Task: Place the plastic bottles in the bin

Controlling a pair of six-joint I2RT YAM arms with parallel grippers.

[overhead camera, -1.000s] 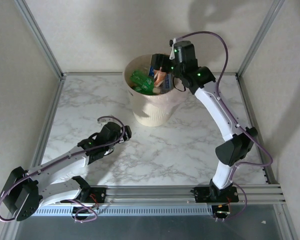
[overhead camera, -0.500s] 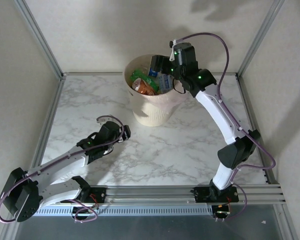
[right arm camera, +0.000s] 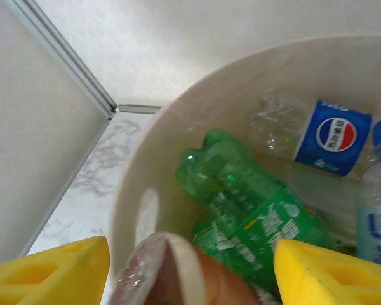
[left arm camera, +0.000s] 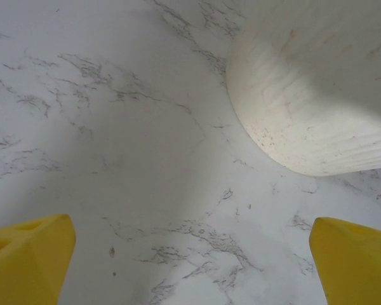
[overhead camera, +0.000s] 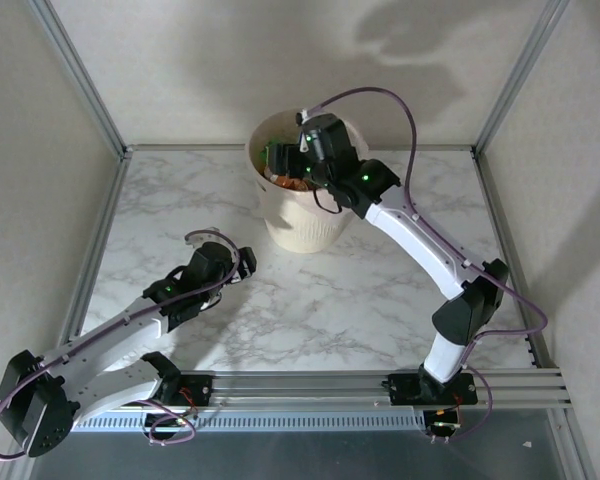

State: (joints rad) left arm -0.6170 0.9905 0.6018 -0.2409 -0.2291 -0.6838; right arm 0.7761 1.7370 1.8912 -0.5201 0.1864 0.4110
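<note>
The left gripper point(overhead camera: 238, 262) hangs low over the marble table point(overhead camera: 360, 290) with its yellow fingers point(left arm camera: 28, 257) spread wide and only bare table between them. Ahead of it and off to its right, near but not touching, stands the cream-white bin point(overhead camera: 300, 225); in the left wrist view the bin's point(left arm camera: 311, 95) curved, speckled wall rises at the upper right.

The right gripper point(overhead camera: 283, 163) is poised above the bin's mouth, pointing down into it. Its jaws stand partly apart (the yellow fingers point(right arm camera: 51, 270) sit at either lower corner of the right wrist view) and press on nothing. Directly below and between them lies a copper-brown bottle point(right arm camera: 178, 273), close by the left finger and clear of the right one. Just beyond it, further from the gripper, a green bottle point(right arm camera: 241, 197) lies slantwise against the inner wall of the bin point(right arm camera: 136, 197). To the gripper's right, deeper in, rests a clear bottle point(right arm camera: 286, 130) with a blue Pepsi label, and a second blue-capped bottle point(right arm camera: 378, 190) stands at the right edge.
</note>
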